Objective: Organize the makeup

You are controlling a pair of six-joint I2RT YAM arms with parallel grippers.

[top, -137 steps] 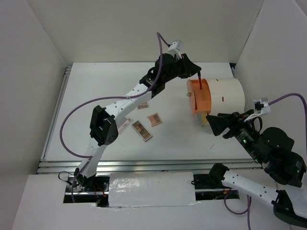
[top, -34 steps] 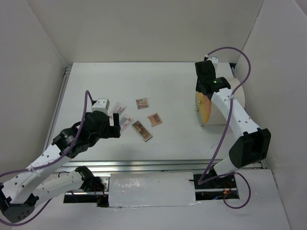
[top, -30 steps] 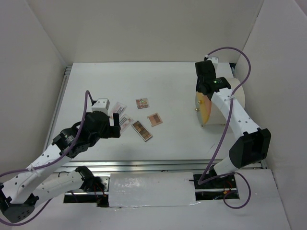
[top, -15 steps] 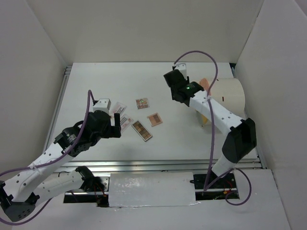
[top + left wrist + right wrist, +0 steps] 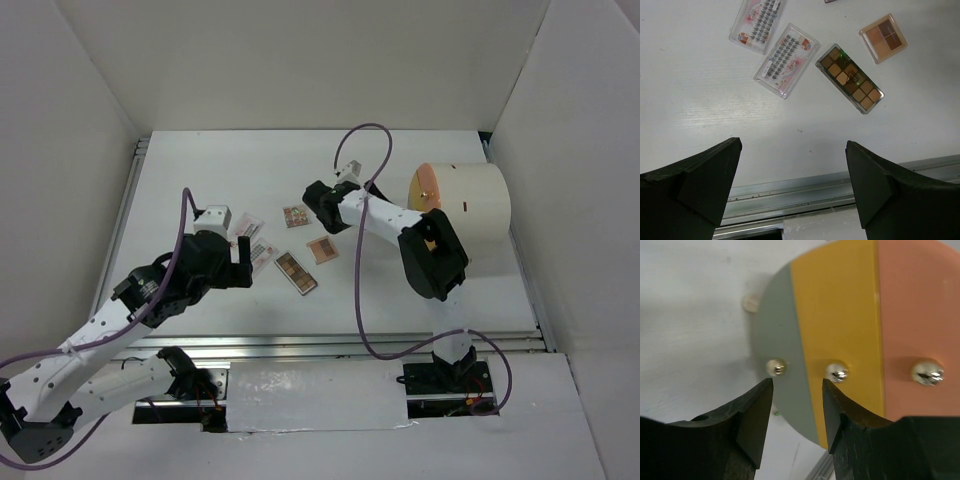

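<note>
The long palette (image 5: 295,272), a strip of brown pans, lies flat on the white table (image 5: 190,180), and nothing touches it. Just to its right and a little farther back lies the square palette (image 5: 322,248), with four tan and brown pans. The small palette (image 5: 295,215) lies farther back again, well apart. To the left of the long palette are two clear packets printed in pink. The nearer packet (image 5: 262,253) is just beside it, and the farther packet (image 5: 246,225) lies close beyond that one. A metal rail (image 5: 790,200) runs along the table edge on the near side of the long palette.

The left gripper (image 5: 240,267) hangs left of the long palette, by the end of the nearer packet. Its fingers are spread wide with nothing between them, and they touch none of the makeup.

The right gripper (image 5: 318,207) sits between the palettes and the white cylinder, partly hidden by its arm. Its arm reaches in from the right. Its fingers stand partly apart and hold nothing.

A purple cable (image 5: 358,270) from that arm hangs over the table just right of the square palette. The white cylinder (image 5: 475,200) lies on its side well to the right of the long palette.

The right wrist camera shows a round front (image 5: 850,315) in grey, yellow and orange-pink bands, each with a metal knob, close behind the fingers (the overhead view puts the gripper near the cylinder's front, but just how near it is cannot be told).
</note>
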